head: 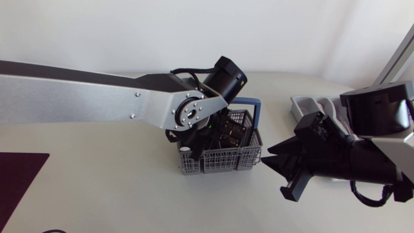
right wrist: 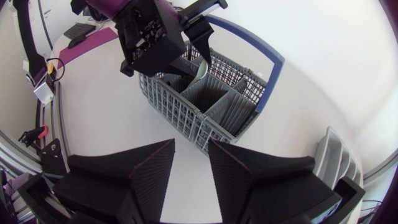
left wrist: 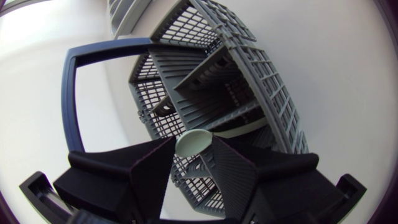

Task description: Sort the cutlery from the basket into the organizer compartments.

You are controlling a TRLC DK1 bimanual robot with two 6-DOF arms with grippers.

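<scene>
Grey plastic basket (head: 223,154) w/ blue handle (head: 253,107) sits mid-table, well inside every table edge. The pale tabletop (head: 116,188) stretches wide on its left and near sides, so there is room to move there.

Left arm (head: 77,97) reaches in from the left and hangs right over the basket, its wrist covering the left compartments from above. Left gripper (left wrist: 193,152) points down into the basket. Its fingers press from both sides on the pale rounded end of a cutlery piece (left wrist: 194,140). The rest of that piece is hidden, so can't tell if it's a fork, knife or spoon. A dark item (left wrist: 163,107) lies in a compartment just beyond it. Dividers and mesh walls stand close round the fingertips, w/ little room sideways.

Right gripper (right wrist: 191,149) sits just right of the basket, not touching. Its fingers are spread w/ nothing between them, aimed at the basket's right wall, and it blocks that side.

Grey organizer (head: 314,105) lies at far right, partly under the right arm and apart from the basket. Dark purple mat (head: 19,175) at near left, well apart from the rest.
</scene>
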